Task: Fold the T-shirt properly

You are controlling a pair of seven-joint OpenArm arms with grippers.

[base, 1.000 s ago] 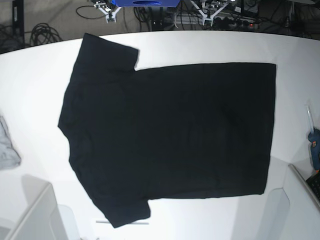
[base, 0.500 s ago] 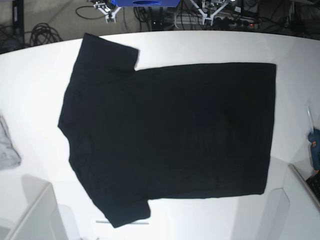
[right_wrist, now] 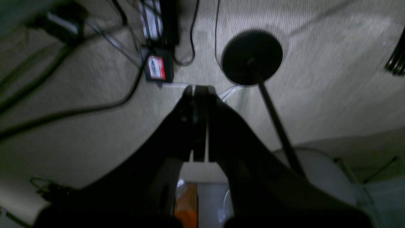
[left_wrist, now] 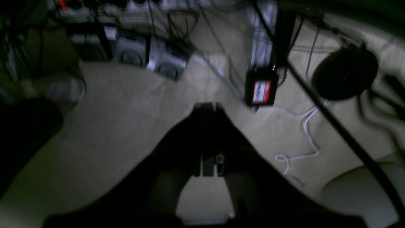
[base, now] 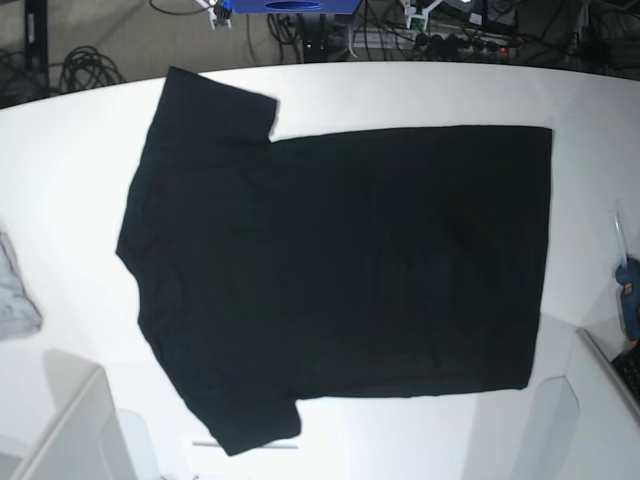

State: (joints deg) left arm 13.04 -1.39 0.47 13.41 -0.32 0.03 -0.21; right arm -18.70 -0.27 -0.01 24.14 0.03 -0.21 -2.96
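The T-shirt (base: 340, 270) is plain black and lies spread flat on the white table (base: 70, 180) in the base view. Its collar and sleeves point left and its hem points right. One sleeve reaches the far edge and the other the near edge. My left gripper (left_wrist: 208, 107) is shut with nothing in it, hanging over carpet and cables off the table. My right gripper (right_wrist: 199, 90) is also shut and empty, above the floor near a round black stand base (right_wrist: 251, 57). In the base view only slivers of both arms show at the top edge.
A small grey cloth (base: 12, 295) lies at the table's left edge. A blue tool (base: 630, 290) sits at the right edge. White box corners stand at the near left (base: 70, 430) and near right (base: 600, 400). Cables crowd the floor behind the table.
The T-shirt has not moved. The arm tips at the top edge of the base view have drawn further back, so less of them shows.
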